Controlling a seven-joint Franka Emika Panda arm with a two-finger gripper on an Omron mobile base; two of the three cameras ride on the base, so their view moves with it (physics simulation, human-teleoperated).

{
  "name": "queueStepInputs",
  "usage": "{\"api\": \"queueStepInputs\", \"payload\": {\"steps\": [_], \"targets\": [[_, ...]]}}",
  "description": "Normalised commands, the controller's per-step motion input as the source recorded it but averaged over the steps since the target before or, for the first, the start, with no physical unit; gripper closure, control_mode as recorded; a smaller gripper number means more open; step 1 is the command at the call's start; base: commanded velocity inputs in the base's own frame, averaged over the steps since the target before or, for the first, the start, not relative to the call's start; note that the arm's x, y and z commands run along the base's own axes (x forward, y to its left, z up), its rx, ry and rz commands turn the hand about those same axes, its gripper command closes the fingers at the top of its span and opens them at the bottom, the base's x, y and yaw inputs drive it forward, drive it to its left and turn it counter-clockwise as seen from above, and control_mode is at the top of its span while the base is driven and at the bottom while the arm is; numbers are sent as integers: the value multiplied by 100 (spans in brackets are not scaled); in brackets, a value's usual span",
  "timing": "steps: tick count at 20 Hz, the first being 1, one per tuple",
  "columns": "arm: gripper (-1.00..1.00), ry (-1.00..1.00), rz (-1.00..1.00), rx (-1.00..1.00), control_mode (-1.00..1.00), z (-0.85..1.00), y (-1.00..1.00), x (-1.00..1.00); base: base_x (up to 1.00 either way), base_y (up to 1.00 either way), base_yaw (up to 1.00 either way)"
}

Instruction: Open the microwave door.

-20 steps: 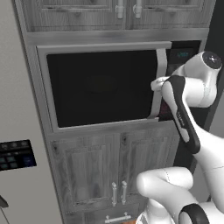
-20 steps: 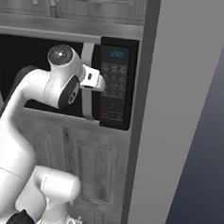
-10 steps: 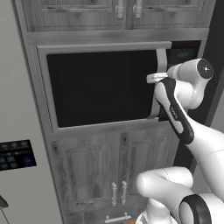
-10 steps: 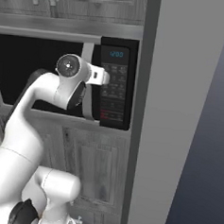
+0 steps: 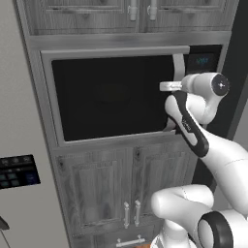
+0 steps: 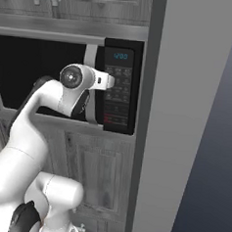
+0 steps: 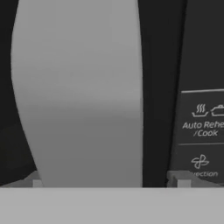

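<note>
You've got the gripper [image 7: 109, 181] right up on the handle [image 7: 78, 96] of the microwave door [image 5: 111, 97]. Claw's wide, one tip each side of the bar, not pinched yet imo. Door looks shut, set in the cabinet wall w/ the keypad panel [image 6: 118, 91] just beside the handle. Tip: center the bar btwn the fingertips [image 7: 37, 180], close firm, then pull out along the door's swing arc, not straight back, or it'll prob slip off.
</note>
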Motion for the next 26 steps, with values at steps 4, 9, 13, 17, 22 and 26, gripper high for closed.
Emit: {"api": "queueStepInputs", "payload": {"steps": [4, 9, 13, 17, 22, 26], "targets": [[-100, 4, 0, -1, -100, -7, 0, 71, 0, 0, 0], [100, 3, 0, -3, -100, -6, 4, 52, 0, 0, 0], [100, 17, 14, -4, -100, 0, 4, -45, 0, 0, 0], [100, 12, 29, -6, -100, 0, 9, -98, 0, 0, 0], [100, 5, 36, -7, -100, 0, 12, -100, 0, 0, 0], [100, 0, 38, -7, -100, 0, 15, -100, 0, 0, 0]]}}
